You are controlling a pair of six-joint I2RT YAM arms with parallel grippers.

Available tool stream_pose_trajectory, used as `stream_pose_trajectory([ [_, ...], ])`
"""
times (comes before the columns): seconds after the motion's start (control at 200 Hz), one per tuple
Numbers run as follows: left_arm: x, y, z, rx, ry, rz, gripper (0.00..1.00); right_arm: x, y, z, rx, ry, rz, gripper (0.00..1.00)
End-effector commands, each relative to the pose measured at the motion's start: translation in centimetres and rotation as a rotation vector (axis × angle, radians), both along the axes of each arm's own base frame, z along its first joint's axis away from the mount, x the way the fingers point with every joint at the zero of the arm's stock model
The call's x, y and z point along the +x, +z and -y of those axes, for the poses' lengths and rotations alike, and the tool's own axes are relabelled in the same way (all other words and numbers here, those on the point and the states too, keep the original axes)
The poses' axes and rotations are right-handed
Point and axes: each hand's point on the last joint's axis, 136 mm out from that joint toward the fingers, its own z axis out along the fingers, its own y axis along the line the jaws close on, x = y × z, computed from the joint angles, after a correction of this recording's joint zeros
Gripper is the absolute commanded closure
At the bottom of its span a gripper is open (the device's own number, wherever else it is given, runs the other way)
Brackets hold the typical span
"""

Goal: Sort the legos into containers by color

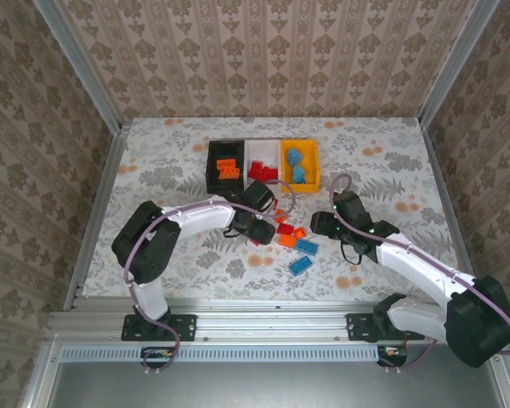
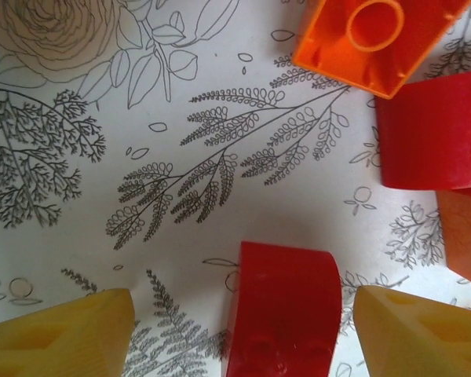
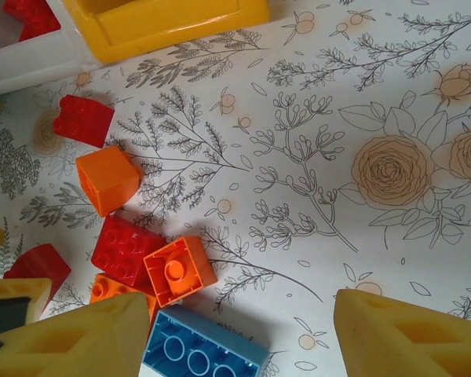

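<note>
The left gripper [image 2: 243,297] stands part-open astride a red lego brick [image 2: 282,314] on the table — there is a gap on each side, so nothing is gripped yet. Centre the brick, close squarely on its flat sides, then lift clear of the orange brick [image 2: 377,39] nearby and carry it to the white bin [image 1: 263,147], where reds lie. The right gripper [image 3: 239,314] gapes empty beside the loose pile [image 3: 141,259].
</note>
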Motion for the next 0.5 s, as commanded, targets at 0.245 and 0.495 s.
stream_pose_trajectory([
  [0.245, -1.6, -0.9, 0.3, -0.003, -0.041, -0.060, 0.35, 0.5, 1.3, 0.3, -0.040, 0.010, 0.034, 0.35],
  [0.495, -1.5, -1.9, 0.1, 0.025, -0.034, -0.071, 0.52, 0.5, 1.9, 0.0, -0.013, 0.012, 0.045, 0.36],
])
